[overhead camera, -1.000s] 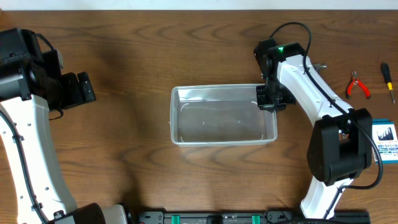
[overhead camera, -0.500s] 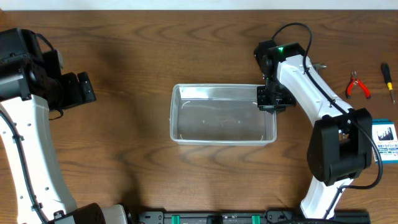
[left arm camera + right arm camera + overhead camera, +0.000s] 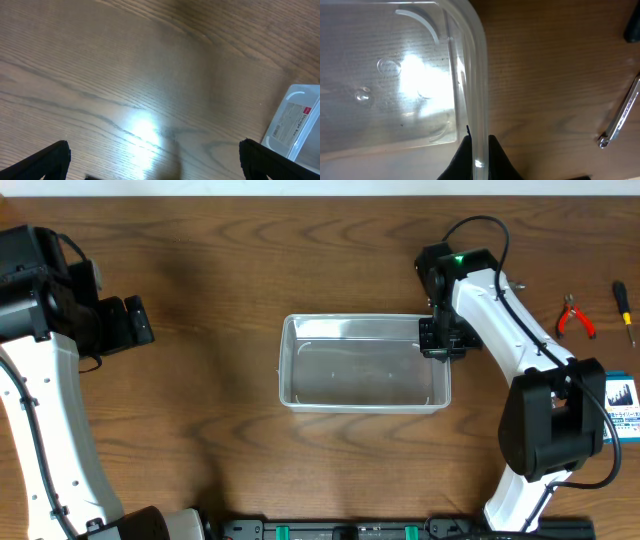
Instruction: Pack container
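The container [image 3: 350,320], a clear rectangular bin with nothing in it, sits at the middle of the table. My right gripper [image 3: 438,340] is shut on its right wall near the far corner. In the right wrist view the two black fingers pinch the clear rim [image 3: 475,75] from both sides, and the right gripper [image 3: 478,142] has one finger inside the bin and one outside. My left gripper [image 3: 130,325] hangs far to the left, apart from the bin. It [image 3: 155,155] stands open over bare wood, with a corner of the container [image 3: 297,122] at the right edge.
Red-handled pliers [image 3: 574,317] and a screwdriver [image 3: 622,310] lie at the far right. A blue-and-white box [image 3: 620,408] sits beside the right arm's elbow. A metal tool [image 3: 622,115] lies on the wood right of the bin.
The container has slid a little to the right, with my right gripper still shut on its wall. The left arm has not moved.
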Motion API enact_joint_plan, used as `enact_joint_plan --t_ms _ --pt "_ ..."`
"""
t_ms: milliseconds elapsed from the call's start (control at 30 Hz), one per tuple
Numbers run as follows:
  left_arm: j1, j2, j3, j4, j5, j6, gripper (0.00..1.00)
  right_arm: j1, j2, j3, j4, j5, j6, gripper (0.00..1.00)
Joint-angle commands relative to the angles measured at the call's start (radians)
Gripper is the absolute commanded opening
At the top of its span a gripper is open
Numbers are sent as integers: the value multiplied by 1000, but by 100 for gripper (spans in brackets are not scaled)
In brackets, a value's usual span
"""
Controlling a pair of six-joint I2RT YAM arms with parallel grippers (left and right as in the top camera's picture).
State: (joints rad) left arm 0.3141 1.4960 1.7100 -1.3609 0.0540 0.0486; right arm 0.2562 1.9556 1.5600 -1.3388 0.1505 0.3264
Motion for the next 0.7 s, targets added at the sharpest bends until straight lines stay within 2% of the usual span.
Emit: enact_joint_plan --t_ms 0,400,567,667 --pt "5 -6 6 -3 10 -9 98 -11 -21 -12 3 86 -34 1" --pt "5 -6 6 -3 10 -9 98 -11 -21 -12 13 85 -46 2" --pt "5 -6 6 -3 10 -9 98 -11 -21 -12 16 84 -51 11" --pt "5 -6 6 -3 10 -9 98 -11 -21 -12 16 84 -51 14"
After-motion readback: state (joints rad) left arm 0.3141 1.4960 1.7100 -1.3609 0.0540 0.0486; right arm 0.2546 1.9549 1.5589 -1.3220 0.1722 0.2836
